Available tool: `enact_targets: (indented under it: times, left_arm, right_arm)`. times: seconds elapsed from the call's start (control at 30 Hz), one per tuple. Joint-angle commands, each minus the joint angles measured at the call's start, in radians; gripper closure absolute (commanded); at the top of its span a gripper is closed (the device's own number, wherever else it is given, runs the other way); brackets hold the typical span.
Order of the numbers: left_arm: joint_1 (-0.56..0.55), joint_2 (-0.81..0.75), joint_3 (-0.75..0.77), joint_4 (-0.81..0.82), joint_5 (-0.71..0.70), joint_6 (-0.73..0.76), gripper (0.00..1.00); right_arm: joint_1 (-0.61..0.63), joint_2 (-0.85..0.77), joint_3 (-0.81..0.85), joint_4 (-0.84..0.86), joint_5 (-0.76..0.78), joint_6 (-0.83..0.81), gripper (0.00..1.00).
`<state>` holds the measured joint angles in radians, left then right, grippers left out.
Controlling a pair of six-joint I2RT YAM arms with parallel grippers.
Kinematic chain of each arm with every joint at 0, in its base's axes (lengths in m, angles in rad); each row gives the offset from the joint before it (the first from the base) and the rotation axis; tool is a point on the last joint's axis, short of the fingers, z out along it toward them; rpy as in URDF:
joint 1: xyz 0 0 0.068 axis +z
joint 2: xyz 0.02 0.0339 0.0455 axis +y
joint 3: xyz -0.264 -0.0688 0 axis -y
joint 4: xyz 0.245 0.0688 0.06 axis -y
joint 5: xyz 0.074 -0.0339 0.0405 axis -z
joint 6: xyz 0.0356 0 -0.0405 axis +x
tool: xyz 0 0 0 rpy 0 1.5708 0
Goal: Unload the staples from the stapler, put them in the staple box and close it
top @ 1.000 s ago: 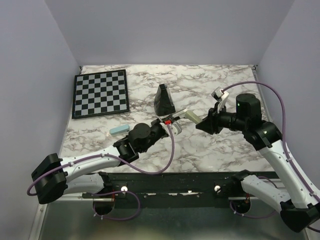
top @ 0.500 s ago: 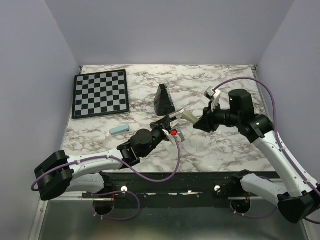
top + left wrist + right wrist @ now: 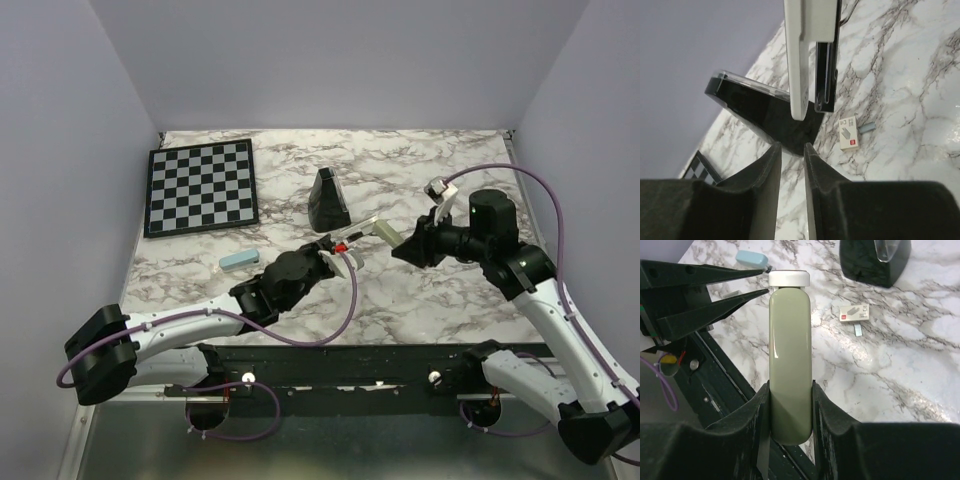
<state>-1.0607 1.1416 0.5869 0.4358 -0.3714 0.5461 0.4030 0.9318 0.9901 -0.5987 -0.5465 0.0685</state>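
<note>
Marble-patterned worktop (image 3: 450, 170), overhead view: the right claw (image 3: 405, 243) holds the stapler (image 3: 375, 228) clear of the surface near centre, at 4 o'clock of the black wedge (image 3: 326, 200). The left claw (image 3: 338, 248), drawn back toward 7 o'clock half a second ago, has returned to the stapler's free end.

Left wrist view: its fingers, shut a second ago, now stand narrowly parted with nothing between them. The stapler's dark metal channel hangs exposed beside the pale body. The staples (image 3: 867, 127) lie on the worktop at 3 o'clock of a small white-and-red box (image 3: 849, 134).

Right wrist view: both pads bear on the stapler.

Finding: one strip appears out; whether the channel is empty cannot be told.
</note>
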Motion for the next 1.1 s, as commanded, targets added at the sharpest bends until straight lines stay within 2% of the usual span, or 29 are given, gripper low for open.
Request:
enact_targets:
  times: [0.0, 0.1, 0.17, 0.2, 0.23, 0.27, 0.3, 0.43, 0.6, 0.7, 0.87, 1.07]
  left_arm:
    - [0.01, -0.002, 0.054, -0.2, 0.037, -0.244, 0.65]
    - [0.01, -0.023, 0.013, -0.151, 0.097, -0.357, 0.63]
    - [0.01, -0.046, 0.005, -0.129, 0.086, -0.428, 0.6]
    - [0.01, -0.055, 0.017, -0.138, 0.08, -0.443, 0.58]
    - [0.01, -0.066, 0.028, -0.176, 0.072, -0.46, 0.39]
    - [0.01, -0.091, 0.043, -0.202, 0.063, -0.475, 0.33]
    - [0.01, -0.104, 0.075, -0.232, 0.049, -0.501, 0.26]
    - [0.011, -0.192, 0.12, -0.363, 0.046, -0.528, 0.01]
    - [0.01, -0.344, 0.09, -0.394, 0.052, -0.572, 0.01]
    - [0.01, -0.414, 0.071, -0.407, 0.049, -0.598, 0.01]
    - [0.01, -0.465, 0.07, -0.43, 0.075, -0.614, 0.01]
    - [0.01, -0.444, 0.086, -0.434, 0.094, -0.615, 0.01]
  right_arm:
    - [-0.01, -0.031, -0.048, -0.001, 0.135, 0.125, 0.99]
    - [-0.01, -0.005, -0.024, -0.071, 0.256, 0.142, 0.99]
    - [-0.012, 0.022, 0.002, -0.157, 0.336, 0.148, 0.99]
    - [-0.01, 0.063, 0.04, -0.195, 0.449, 0.154, 0.99]
    - [-0.01, 0.091, 0.06, -0.234, 0.498, 0.154, 0.99]
    - [-0.01, 0.116, 0.08, -0.307, 0.54, 0.152, 0.99]
    - [-0.01, 0.172, 0.122, -0.341, 0.65, 0.155, 0.99]
    - [-0.012, 0.304, 0.256, -0.521, 0.786, 0.168, 0.99]
    - [-0.012, 0.413, 0.403, -0.708, 0.907, 0.2, 0.99]
    - [-0.013, 0.492, 0.481, -0.786, 0.916, 0.192, 0.93]
    - [-0.015, 0.59, 0.547, -0.823, 0.864, 0.168, 0.9]
    - [-0.038, 0.705, 0.578, -0.803, 0.764, 0.102, 0.9]
